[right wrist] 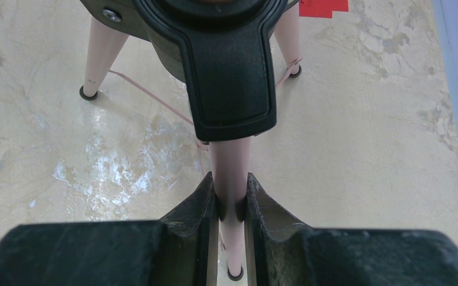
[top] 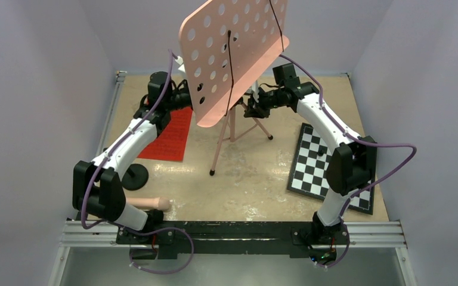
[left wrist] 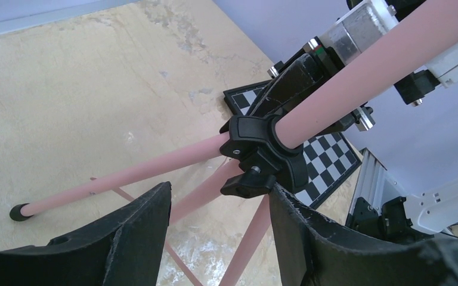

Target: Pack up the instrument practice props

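The pink music stand stands at mid-table on its tripod legs, with its perforated desk tilted high. My right gripper is shut on one pink leg just below the black collar. My left gripper is open at the stand's black clamp hub. The clamp knob lies between the fingers, against the right one and apart from the left. The red sheet-music pages lie flat on the left. A pink rod and a separate black round disc lie near the left arm's base.
A black-and-white checkerboard lies on the right, under the right arm's elbow. The tilted desk hides my left gripper's fingers in the top view. Purple walls close in the table on three sides. A metal rail runs along the near edge.
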Motion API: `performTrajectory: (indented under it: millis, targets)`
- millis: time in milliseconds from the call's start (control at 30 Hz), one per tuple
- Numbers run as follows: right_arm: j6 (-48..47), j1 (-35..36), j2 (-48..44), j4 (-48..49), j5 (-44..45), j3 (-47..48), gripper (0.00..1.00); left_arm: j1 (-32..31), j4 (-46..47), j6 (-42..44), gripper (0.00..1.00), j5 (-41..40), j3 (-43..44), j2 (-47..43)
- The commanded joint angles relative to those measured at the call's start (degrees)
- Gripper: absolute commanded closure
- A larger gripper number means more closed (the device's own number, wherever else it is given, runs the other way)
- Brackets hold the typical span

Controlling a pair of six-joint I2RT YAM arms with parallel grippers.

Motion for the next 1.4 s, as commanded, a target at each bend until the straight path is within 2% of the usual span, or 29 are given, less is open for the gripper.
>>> performTrajectory:
  millis: [0,533,1033,1233,1367]
  targets:
    - [2.1,0.1,-0.4,-0.7,2.9,-0.7,1.00,0.1,2.8,-2.6,0.35,-0.2,2.8,-0.3]
    - [2.0,0.3,-1.2,-0.9,3.1,-1.8,1.00,1.8,2.3,-5.0,0.34,-3.7,5.1,3.5]
    - [2.6,0.4,-0.9,-0.6,2.9,-1.4,1.00,2.3,0.9,-4.5,0.34,-4.2,1.6,5.5]
    - [3.5,0.4,-0.9,-0.6,2.5,-1.4,1.00,2.9,-3.7,-0.2,0.34,-5.2,0.8,3.4]
    - [4.0,0.4,-0.9,-0.6,2.1,-1.7,1.00,7.1,-8.8,3.4,0.32,-2.3,-1.8,-0.9]
